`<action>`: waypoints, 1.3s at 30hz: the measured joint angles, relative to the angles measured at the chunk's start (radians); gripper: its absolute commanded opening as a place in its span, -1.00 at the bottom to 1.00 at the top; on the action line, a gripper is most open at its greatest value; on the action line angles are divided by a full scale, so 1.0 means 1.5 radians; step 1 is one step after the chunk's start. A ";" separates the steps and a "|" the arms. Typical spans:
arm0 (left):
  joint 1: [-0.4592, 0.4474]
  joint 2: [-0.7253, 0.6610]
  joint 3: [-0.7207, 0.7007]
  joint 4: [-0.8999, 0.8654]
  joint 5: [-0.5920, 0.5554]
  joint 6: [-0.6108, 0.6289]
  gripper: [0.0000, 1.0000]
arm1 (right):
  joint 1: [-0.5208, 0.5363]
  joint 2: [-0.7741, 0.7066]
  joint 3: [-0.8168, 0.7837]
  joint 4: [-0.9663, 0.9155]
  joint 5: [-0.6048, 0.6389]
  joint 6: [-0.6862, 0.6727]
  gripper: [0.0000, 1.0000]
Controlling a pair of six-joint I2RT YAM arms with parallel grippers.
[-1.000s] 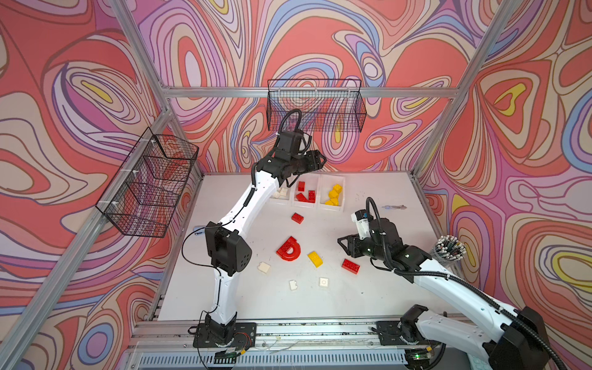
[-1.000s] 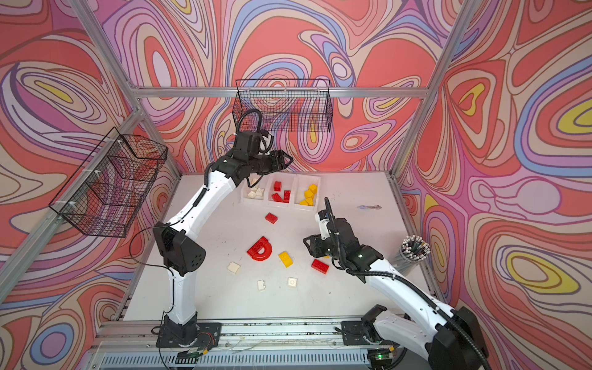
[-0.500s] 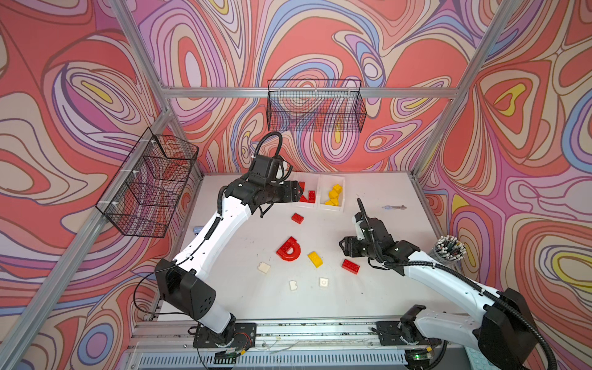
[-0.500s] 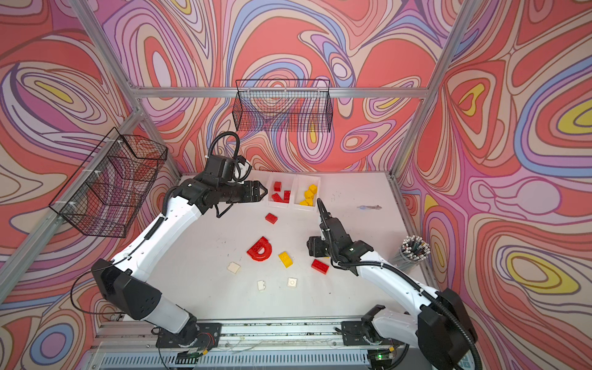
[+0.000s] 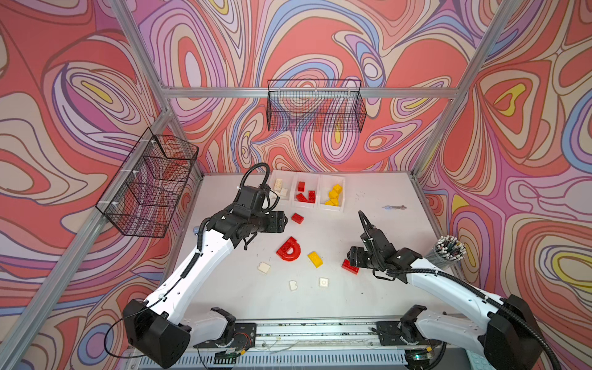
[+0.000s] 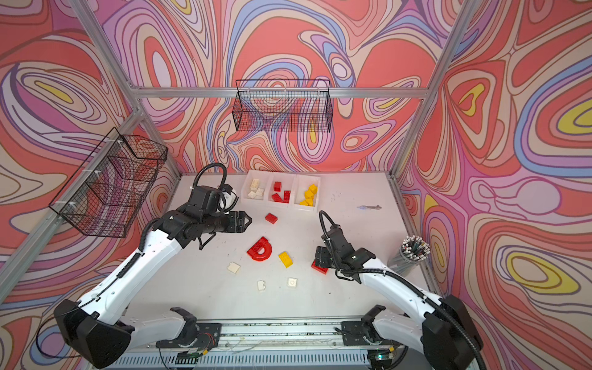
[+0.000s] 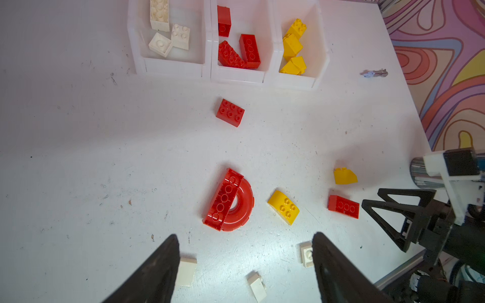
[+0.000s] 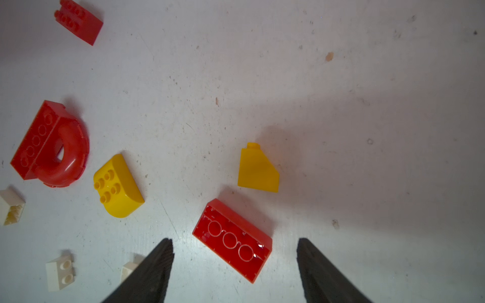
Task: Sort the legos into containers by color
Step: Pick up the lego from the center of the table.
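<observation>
Right gripper (image 7: pixel 370 196), wide and empty, hangs close beside the long red brick (image 7: pixel 343 207) lying studs-down at near right, long axis seemingly skewed to the jaws; left gripper (image 5: pixel 282 222), also wide, stands farther off.

In both top views the right gripper (image 7: pixel 370 196) hides part of the red rectangular plastic brick (image 5: pixel 349 267) and all of the yellow sloped plastic brick (image 8: pixel 258 169). The small bluish object (image 5: pixel 394 207) near the desk's (image 5: pixel 368 294) right edge is too small to identify.
</observation>
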 measured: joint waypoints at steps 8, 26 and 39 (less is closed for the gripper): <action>0.000 0.000 -0.004 0.013 -0.001 0.005 0.59 | 0.016 0.028 -0.026 0.025 -0.043 0.007 0.61; 0.000 -0.004 -0.008 0.019 -0.002 0.012 0.59 | 0.016 0.118 -0.024 0.107 -0.051 -0.036 0.59; 0.000 -0.004 -0.008 0.019 -0.007 0.016 0.59 | 0.076 0.119 -0.024 0.114 -0.076 -0.040 0.50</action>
